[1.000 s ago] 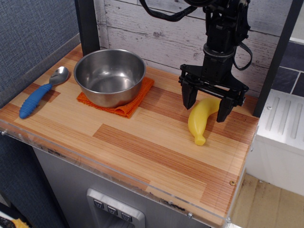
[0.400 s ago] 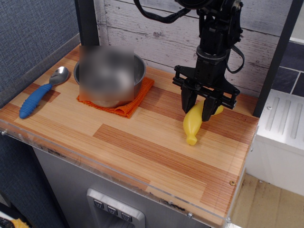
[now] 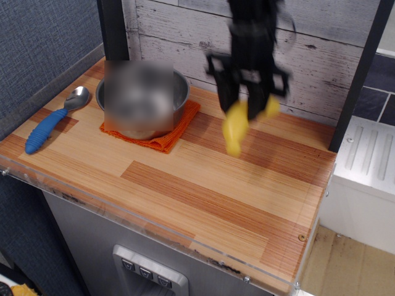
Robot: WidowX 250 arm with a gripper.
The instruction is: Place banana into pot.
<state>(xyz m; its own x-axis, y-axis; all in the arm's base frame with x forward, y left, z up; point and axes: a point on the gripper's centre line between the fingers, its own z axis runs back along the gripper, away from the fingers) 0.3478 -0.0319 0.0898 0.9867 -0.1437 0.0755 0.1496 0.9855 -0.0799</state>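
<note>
1. Since the earlier frame the banana (image 3: pixel 235 127) has left the bench (image 3: pixel 203 185): it was lying on the wood at the right with the fingers closing over it, and it now hangs in the air, shifted left toward the middle, its narrow stem end pointing down and toward the near side.
2. Both gripper (image 3: pixel 248 105) and banana are smeared by motion blur, so their edges are soft.
3. Nearest on the left, the blue-handled spoon (image 3: pixel 52 120) lies where it lay before, bowl end toward the far side.
4. Past the spoon, the orange cloth (image 3: pixel 179 126) sits unchanged on the bench with the pot (image 3: pixel 142 98) on top of it; the pot is blurred over, and only its round metal outline shows.
5. Right of the pot and well apart from it, the two dark fingers (image 3: pixel 225 92) point downward, drawn in against the banana's upper half, one on its left side and one on its right, pinching it between them. They were spread wide a second ago and are now narrowed to the fruit's width.
6. A yellow bulge of the banana shows past the right-hand finger, while the lower half hangs free below the fingertips, clear of the wood.
7. Farthest back, the arm rises in front of the whitewashed plank wall (image 3: pixel 327 55).
</note>
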